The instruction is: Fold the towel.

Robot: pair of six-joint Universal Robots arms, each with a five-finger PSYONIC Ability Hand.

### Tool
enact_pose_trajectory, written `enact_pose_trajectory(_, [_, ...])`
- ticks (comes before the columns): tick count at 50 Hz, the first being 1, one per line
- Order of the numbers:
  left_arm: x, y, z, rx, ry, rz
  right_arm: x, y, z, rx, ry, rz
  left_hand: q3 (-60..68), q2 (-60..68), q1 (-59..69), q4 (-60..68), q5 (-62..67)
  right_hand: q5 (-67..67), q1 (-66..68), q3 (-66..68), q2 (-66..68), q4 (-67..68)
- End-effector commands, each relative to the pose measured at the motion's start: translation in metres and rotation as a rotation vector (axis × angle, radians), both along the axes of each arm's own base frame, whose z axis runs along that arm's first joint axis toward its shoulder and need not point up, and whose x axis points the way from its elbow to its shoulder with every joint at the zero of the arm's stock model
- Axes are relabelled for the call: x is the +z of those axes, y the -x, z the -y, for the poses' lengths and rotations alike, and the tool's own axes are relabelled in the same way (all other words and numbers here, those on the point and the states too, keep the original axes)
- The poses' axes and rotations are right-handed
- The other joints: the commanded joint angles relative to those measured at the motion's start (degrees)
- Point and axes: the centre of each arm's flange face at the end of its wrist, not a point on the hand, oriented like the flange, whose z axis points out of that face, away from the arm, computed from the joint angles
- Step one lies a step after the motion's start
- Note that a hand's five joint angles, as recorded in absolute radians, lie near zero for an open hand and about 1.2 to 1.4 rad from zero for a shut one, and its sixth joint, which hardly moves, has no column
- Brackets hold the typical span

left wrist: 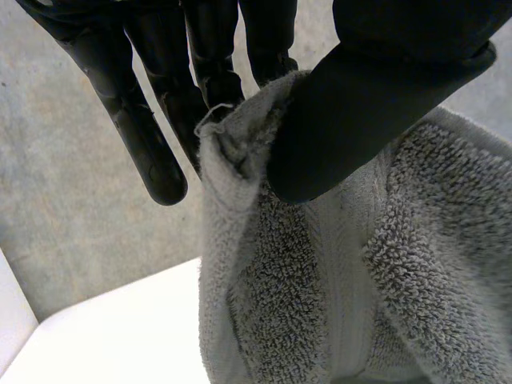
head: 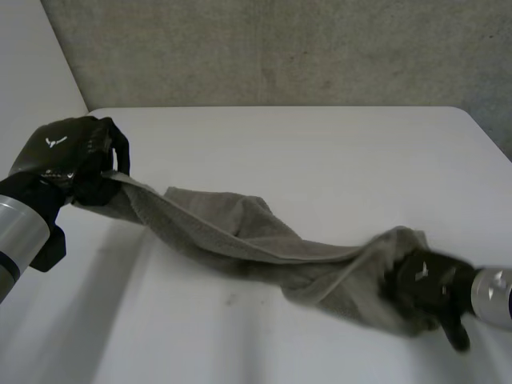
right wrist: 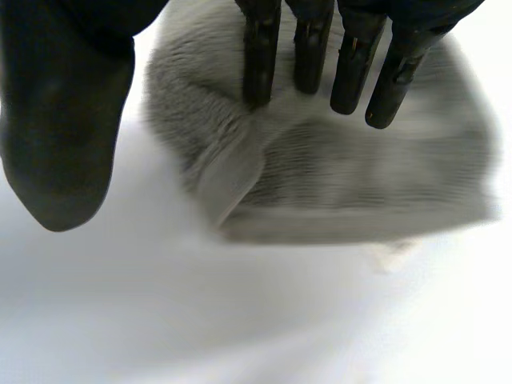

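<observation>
A grey towel (head: 240, 228) stretches in a twisted band across the white table (head: 320, 152). My left hand (head: 68, 156) holds its left end raised above the table. In the left wrist view the thumb (left wrist: 360, 104) presses the towel's edge (left wrist: 240, 152) against the fingers (left wrist: 200, 72). My right hand (head: 432, 292) is low at the towel's right end, near the table's front. In the right wrist view its fingers (right wrist: 312, 48) are straight over the bunched towel (right wrist: 336, 176), and the thumb (right wrist: 64, 120) stands apart beside it, over bare table.
A grey wall (head: 280, 48) runs behind the table's far edge. The table's left edge passes under my left arm (head: 16, 232). Bare white tabletop lies beyond the towel and in front of it.
</observation>
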Motion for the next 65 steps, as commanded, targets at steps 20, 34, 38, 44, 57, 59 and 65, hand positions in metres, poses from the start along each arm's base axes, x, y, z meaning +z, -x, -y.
enact_pose_trajectory(20, [0.066,0.007,0.008,-0.022,0.200,-0.054,0.056,-0.023,0.078,-0.285,0.005,0.568,10.2,10.1,11.6,10.1,10.8,-3.5,-9.0,-4.3,-6.2,-5.0])
enact_pose_trajectory(34, [0.090,0.011,0.001,-0.042,0.250,-0.070,0.023,-0.058,0.118,-0.319,-0.190,0.630,10.2,10.1,11.6,10.1,10.8,-3.5,-9.0,-4.3,-6.2,-5.0])
enact_pose_trajectory(38, [0.092,0.011,0.001,-0.042,0.253,-0.070,0.008,-0.077,0.118,-0.284,-0.268,0.608,10.2,10.1,11.6,10.1,10.8,-3.5,-9.0,-4.3,-6.2,-5.0])
enact_pose_trajectory(44, [0.094,0.011,0.001,-0.042,0.259,-0.072,-0.005,-0.096,0.116,-0.226,-0.316,0.614,10.2,10.1,11.6,10.1,10.8,-3.5,-9.0,-4.3,-6.2,-5.0])
enact_pose_trajectory(57, [0.098,0.011,0.008,-0.035,0.274,-0.075,-0.032,-0.141,0.111,-0.110,-0.336,0.611,10.3,10.2,11.7,10.2,10.9,28.0,22.5,27.2,25.3,26.6])
enact_pose_trajectory(59, [0.100,0.009,0.011,-0.026,0.280,-0.075,-0.027,-0.142,0.117,-0.106,-0.306,0.623,10.3,10.2,11.7,10.2,11.0,43.7,38.2,42.9,41.0,42.2])
enact_pose_trajectory(65, [0.093,0.020,0.052,-0.022,0.286,-0.069,0.034,-0.145,0.147,-0.088,-0.013,0.694,10.3,10.2,11.7,10.2,11.0,66.5,61.0,65.7,63.8,65.0])
